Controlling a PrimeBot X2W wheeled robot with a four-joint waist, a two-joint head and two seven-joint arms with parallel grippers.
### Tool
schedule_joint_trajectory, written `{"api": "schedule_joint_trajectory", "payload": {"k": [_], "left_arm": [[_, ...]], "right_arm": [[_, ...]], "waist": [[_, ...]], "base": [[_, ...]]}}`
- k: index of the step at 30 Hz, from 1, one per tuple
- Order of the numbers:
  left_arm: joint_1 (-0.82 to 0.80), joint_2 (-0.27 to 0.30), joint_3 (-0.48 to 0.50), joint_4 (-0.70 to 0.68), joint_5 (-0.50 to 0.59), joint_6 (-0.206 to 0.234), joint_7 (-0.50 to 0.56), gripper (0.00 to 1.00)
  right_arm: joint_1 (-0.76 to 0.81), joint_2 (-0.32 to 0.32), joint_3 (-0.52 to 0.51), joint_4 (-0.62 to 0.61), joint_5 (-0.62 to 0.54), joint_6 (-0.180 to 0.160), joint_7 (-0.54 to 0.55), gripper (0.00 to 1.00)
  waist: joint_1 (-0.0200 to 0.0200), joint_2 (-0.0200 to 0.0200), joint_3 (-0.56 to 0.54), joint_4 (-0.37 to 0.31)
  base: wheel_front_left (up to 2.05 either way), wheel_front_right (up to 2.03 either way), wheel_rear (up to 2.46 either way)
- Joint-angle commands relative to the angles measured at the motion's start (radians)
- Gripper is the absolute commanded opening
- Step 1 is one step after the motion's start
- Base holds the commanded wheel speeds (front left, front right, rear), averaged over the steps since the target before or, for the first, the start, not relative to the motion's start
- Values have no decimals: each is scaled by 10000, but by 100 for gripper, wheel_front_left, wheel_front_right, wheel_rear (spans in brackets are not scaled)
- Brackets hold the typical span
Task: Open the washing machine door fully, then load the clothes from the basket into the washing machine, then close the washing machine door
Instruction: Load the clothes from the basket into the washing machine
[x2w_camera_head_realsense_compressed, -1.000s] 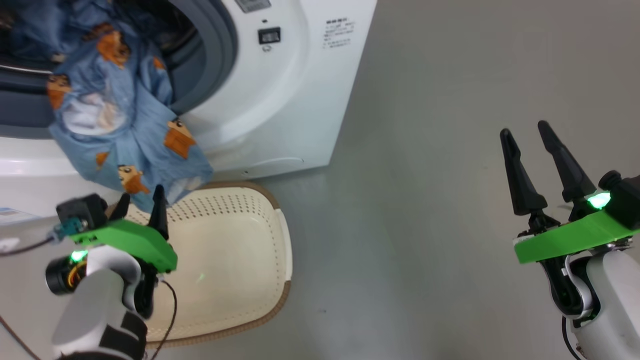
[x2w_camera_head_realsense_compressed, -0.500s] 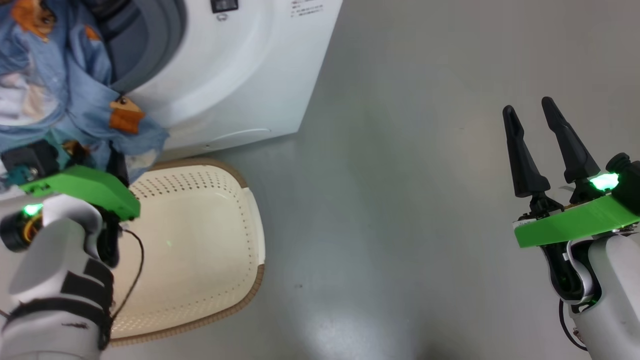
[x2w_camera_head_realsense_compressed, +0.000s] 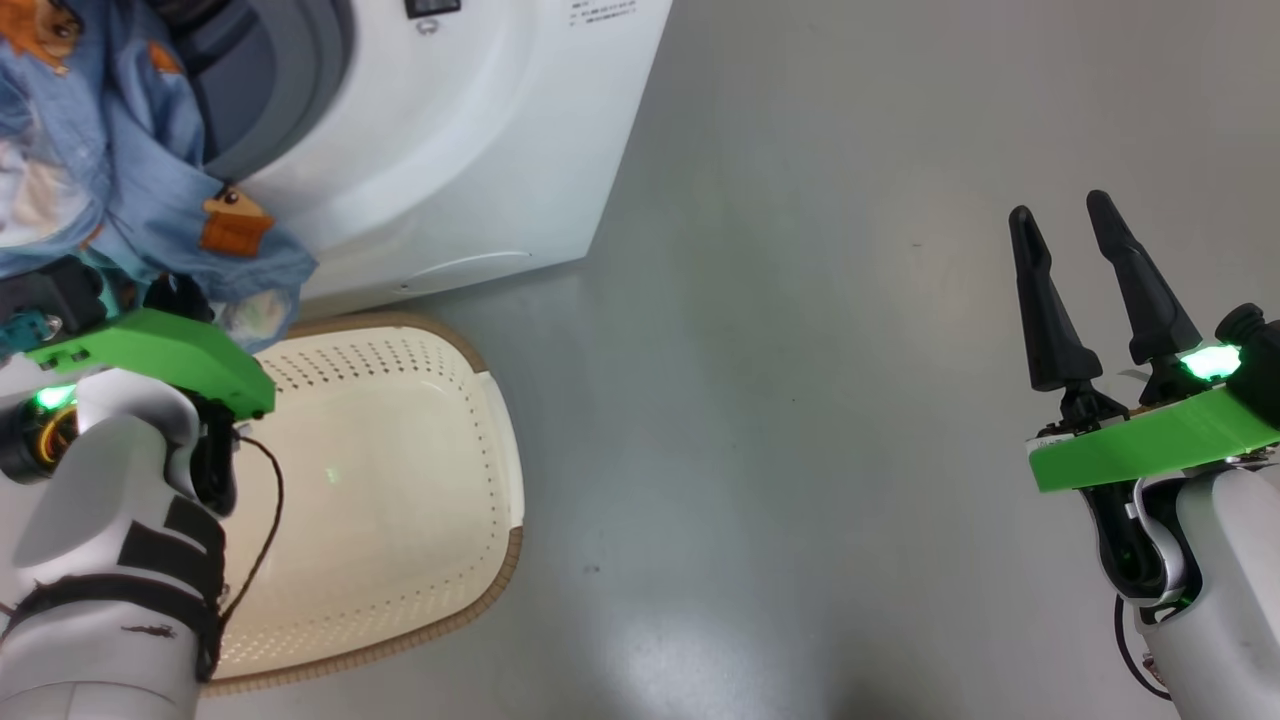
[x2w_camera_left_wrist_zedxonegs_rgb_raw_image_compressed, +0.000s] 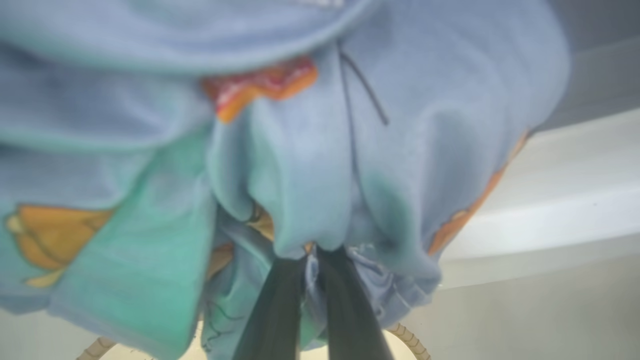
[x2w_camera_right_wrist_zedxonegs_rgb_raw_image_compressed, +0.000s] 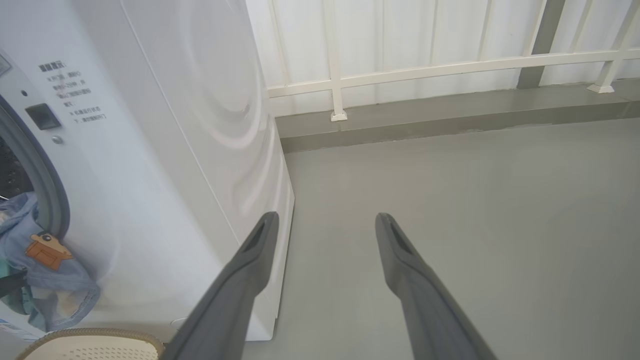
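Mid-load. The washing machine has its mouth exposed inside the grey ring, so the door-opening step reads as done. The left claw is nearly shut, pinching a fold of the clothes. The blue printed bundle hangs from the lip of the mouth down over the white front, just above the basket. What shows of the basket's inside is bare; the left forearm hides part of it. Can't tell if the bundle is one garment or both. The right claw is spread open and empty over the floor, well apart from the machine. Left to do, as I judge it: push the fabric fully into the drum, let go, close the door.
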Motion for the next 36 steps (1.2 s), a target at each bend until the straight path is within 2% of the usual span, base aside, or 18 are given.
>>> {"api": "schedule_joint_trajectory", "payload": {"k": [1,6,14,21,27,36], "left_arm": [[93,323,123,-117,-28,-22,-154,0],[365,230,-20,-362,18,-97,-209,0],[1261,468,170,-2356,321,-138,-223,0],[1542,418,316,-3916,668,-126,-224,0],[593,618,241,-4021,732,-96,23,0],[-1620,794,106,-3211,811,45,611,0]], "right_arm": [[-15,-102,105,-174,-179,44,-51,100],[23,-106,188,-131,-185,44,-51,100],[208,-149,221,-32,-175,44,-51,100],[323,-160,273,-30,-140,44,-51,100],[298,-222,329,-139,-94,44,-51,100],[133,-430,237,-345,-51,44,-51,100]], "waist": [[0,0,-108,92],[0,0,-369,245],[0,0,-841,480],[0,0,-1039,621],[0,0,-750,550],[0,0,232,271]], "base": [[0,0,0],[0,0,0],[0,0,0],[0,0,0],[0,0,0],[0,0,0]]}}
